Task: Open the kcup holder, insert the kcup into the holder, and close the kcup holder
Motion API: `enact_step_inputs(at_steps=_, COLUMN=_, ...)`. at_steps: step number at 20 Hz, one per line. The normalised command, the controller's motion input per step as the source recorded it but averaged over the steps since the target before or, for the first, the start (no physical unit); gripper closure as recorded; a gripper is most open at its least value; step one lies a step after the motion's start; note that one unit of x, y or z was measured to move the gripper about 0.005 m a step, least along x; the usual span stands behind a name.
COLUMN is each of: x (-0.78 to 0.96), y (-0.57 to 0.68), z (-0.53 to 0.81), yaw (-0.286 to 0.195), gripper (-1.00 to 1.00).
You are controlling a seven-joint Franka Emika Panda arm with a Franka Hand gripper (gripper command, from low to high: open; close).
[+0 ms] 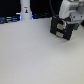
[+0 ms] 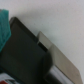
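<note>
Kcup holder, black boxy unit with two pale-handled front panels, sits on white table at exterior view's right | white robot gripper hangs right over its top, finger spread unclear | wrist view: black holder body, grey flap beside it, green-topped kcup at frame edge; whether it is held, cannot tell

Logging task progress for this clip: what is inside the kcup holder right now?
Its inside cannot be seen. The kcup holder shows only black, pale-handled front panels, with the gripper right above it, covering the top. No kcup is visible inside.
</note>
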Motion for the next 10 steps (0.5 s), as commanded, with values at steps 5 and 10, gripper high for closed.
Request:
enact_step_inputs(at_steps=5, x=-0.43, y=-0.03, z=0.02, yaw=0.107, gripper=-1.0)
enact_step_inputs(at_steps=10, x=-0.3, y=0.15, z=0.01, yaw=0.027, gripper=-1.0)
